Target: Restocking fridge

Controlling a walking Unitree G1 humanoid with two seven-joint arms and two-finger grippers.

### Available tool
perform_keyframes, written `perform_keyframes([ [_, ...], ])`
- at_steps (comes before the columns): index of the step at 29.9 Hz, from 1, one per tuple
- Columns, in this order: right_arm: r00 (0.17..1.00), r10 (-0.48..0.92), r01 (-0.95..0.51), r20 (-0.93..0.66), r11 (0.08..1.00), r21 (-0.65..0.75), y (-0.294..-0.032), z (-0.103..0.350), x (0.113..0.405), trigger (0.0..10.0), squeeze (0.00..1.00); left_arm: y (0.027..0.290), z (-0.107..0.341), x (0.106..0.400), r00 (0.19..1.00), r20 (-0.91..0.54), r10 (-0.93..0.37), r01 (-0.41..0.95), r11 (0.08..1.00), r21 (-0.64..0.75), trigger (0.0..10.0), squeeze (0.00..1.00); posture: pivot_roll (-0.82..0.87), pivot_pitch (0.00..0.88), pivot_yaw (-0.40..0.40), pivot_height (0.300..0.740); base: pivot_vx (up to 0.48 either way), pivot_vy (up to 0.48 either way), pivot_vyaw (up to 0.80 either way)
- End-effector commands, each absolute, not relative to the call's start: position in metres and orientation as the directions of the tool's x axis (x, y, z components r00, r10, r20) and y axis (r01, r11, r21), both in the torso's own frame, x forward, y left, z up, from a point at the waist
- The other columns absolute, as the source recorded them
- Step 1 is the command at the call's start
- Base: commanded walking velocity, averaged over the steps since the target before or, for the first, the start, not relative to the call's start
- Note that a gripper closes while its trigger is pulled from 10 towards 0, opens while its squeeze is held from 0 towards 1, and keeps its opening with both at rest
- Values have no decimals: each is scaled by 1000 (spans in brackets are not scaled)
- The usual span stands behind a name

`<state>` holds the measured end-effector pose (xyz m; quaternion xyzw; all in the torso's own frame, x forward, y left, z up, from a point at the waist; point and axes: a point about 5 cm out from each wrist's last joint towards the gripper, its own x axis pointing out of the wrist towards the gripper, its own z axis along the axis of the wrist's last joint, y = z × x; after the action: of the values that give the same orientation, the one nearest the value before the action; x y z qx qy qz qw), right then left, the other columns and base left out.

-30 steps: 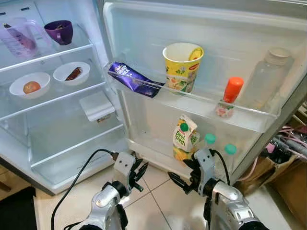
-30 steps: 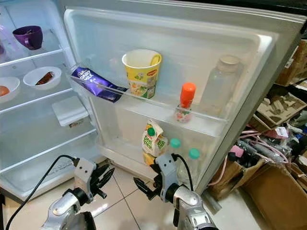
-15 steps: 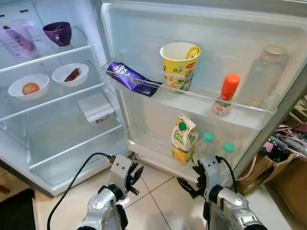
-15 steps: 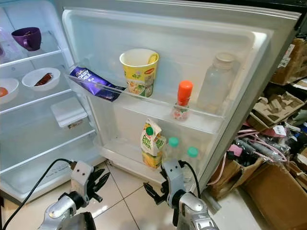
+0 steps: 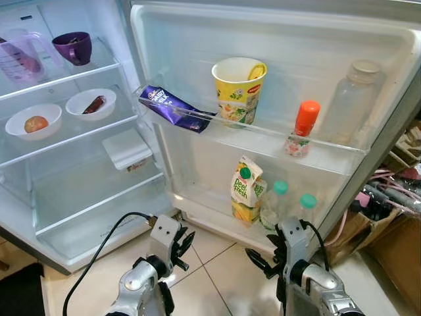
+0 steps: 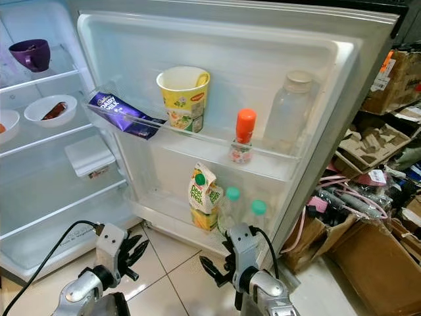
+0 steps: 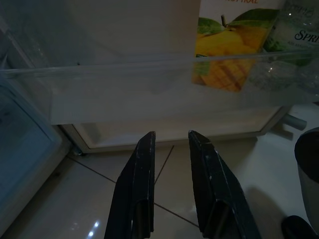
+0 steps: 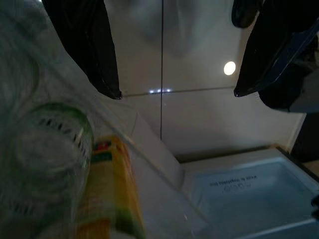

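The white fridge door (image 5: 197, 39) stands open, with the robot's two arms low in front of it above the tiled floor (image 5: 217, 276). The left gripper (image 7: 169, 149) hangs empty, its black fingers parted by a narrow gap, pointing at the door's bottom rack. The right gripper (image 8: 174, 74) is spread wide and holds nothing, just beside that rack. In the bottom rack a yellow-and-green juice carton (image 5: 245, 191) stands upright next to two clear bottles with green caps (image 5: 289, 201). The upper door shelf carries a tilted purple chocolate pack (image 5: 172, 108), a yellow paper cup (image 5: 237, 89), a small orange-capped bottle (image 5: 301, 128) and a clear plastic bottle (image 5: 352, 102) (all upright except the chocolate pack).
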<state>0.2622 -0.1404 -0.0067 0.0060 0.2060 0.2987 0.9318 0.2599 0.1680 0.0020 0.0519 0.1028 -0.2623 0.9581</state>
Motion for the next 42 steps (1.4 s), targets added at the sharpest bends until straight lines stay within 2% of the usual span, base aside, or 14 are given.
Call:
perform_keyframes([
  [1,720,583,-572,-376,806,153,-136,-10,259,10000,0,178,-5,252,835,-276,-477,508,859,54,10000,0,-26,70,33,464,0,0,0],
  [7,718,590,-575,-370,802,163,-136,-10,258,10000,0,178,-7,251,833,-285,-474,508,860,54,10000,0,-26,69,34,464,0,0,0],
  [36,705,618,-594,-346,783,188,-135,-9,258,10000,0,180,-10,249,829,-311,-464,504,862,57,10000,0,-24,61,37,609,0,0,0],
  [42,708,610,-586,-356,789,186,-134,-11,257,10000,0,180,-10,249,830,-315,-461,502,863,58,10000,0,-24,61,37,628,0,0,0],
])
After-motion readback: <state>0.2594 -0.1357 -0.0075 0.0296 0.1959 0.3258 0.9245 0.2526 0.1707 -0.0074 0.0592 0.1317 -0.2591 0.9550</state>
